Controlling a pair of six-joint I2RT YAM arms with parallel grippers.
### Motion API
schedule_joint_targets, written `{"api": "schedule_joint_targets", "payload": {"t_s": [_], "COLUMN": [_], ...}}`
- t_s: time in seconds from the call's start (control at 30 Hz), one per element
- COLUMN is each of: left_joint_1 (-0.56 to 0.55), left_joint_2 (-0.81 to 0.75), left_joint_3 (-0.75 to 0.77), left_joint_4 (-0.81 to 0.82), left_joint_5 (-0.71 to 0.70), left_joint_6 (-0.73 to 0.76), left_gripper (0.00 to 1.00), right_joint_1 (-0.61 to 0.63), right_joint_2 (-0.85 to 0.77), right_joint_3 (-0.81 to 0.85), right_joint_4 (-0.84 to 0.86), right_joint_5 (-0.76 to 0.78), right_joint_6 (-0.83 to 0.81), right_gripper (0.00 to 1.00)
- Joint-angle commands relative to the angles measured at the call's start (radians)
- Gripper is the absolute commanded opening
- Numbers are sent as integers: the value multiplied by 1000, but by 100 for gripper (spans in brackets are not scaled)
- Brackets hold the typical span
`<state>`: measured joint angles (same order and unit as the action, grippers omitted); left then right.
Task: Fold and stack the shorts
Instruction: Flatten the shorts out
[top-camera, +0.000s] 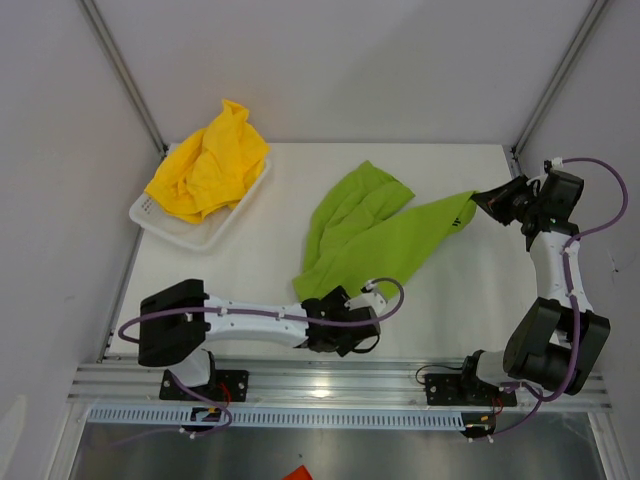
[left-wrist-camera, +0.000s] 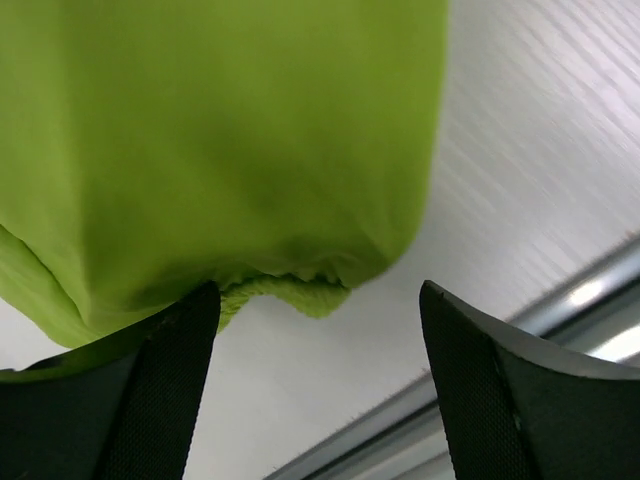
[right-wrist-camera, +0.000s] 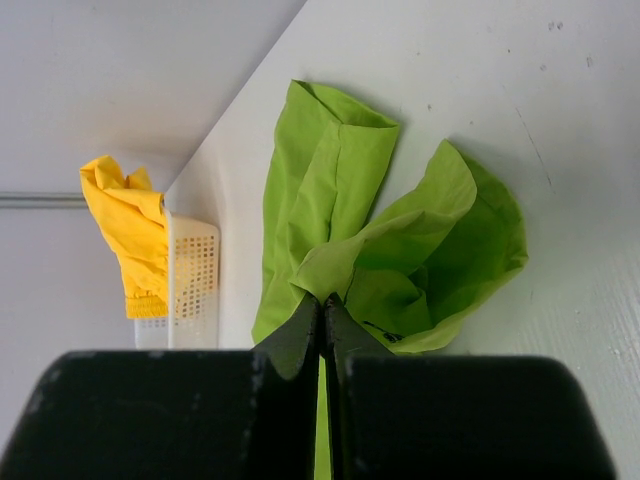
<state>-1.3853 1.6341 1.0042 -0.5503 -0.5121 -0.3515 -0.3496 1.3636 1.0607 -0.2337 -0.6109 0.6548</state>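
The green shorts (top-camera: 375, 235) lie mid-tabletop (top-camera: 250, 270), one corner pinched tight in the right fingers (right-wrist-camera: 300, 330) near the right edge, so flattening looks in hand, and next the wide left fingers (left-wrist-camera: 180, 340) at the near hem should close, while the yellow shorts (top-camera: 210, 160) sit in the far-left basket (top-camera: 190, 235).

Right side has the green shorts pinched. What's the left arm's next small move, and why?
Probably ease the open left tool forward and close on the near edge of the green shorts, which lies just ahead of its fingers.
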Motion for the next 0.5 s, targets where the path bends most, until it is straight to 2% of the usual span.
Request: {"api": "schedule_joint_targets", "payload": {"t_s": [0.0,0.17,0.3,0.4,0.47], "left_joint_1": [58,104,112,117,120], "left_joint_2": [-22,45,99,83,82], "left_joint_3": [-7,2,7,-16,-16], "left_joint_4": [32,41,64,114,118], "left_joint_5": [1,-55,-37,23,38], "left_joint_6": [-20,-17,-17,-3,26], "left_gripper": [81,79,70,56,38], "right_joint_1": [3,4,4,3,3], "right_joint_2": [-8,-6,-6,-4,-6], "right_joint_3": [-1,-2,4,12,33], "right_joint_4": [42,51,47,31,-27], "right_joint_5": [-16,-26,-23,-16,2], "right_joint_6": [-4,6,6,2,-9], "right_gripper": [0,0,0,0,0]}}
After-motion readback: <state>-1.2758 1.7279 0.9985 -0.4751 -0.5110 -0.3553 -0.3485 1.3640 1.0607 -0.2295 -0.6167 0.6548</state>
